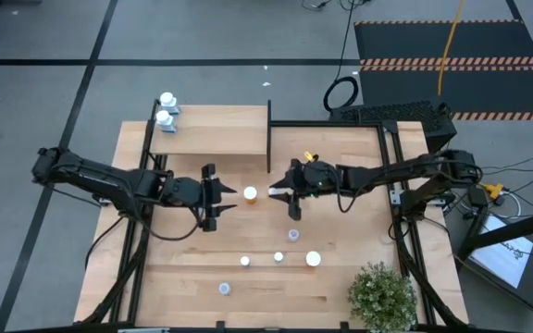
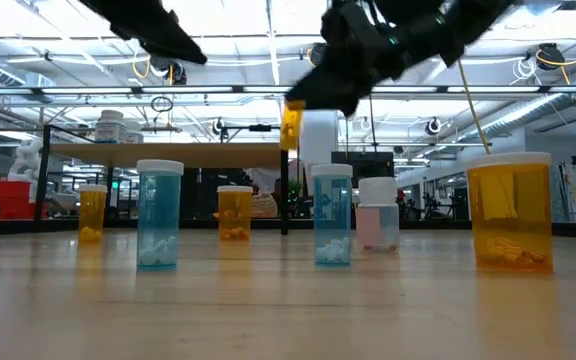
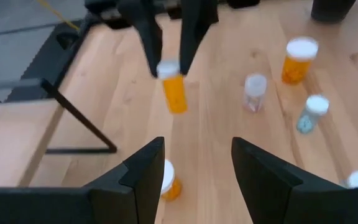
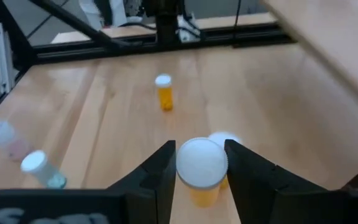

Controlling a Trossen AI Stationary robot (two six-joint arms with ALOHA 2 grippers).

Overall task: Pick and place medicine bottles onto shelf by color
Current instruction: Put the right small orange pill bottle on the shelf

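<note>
The right gripper point(image 4: 199, 168) holds an orange bottle point(image 4: 201, 171) by its white cap between closed fingers, lifted above mid-table just right of the shelf point(image 1: 216, 131). Another orange bottle point(image 1: 250, 194) stands just beneath it, between both grippers. The left gripper point(image 1: 222, 199) hovers half-open and empty. Two white bottles point(image 1: 167, 109) sit at the shelf's far left corner.
</note>
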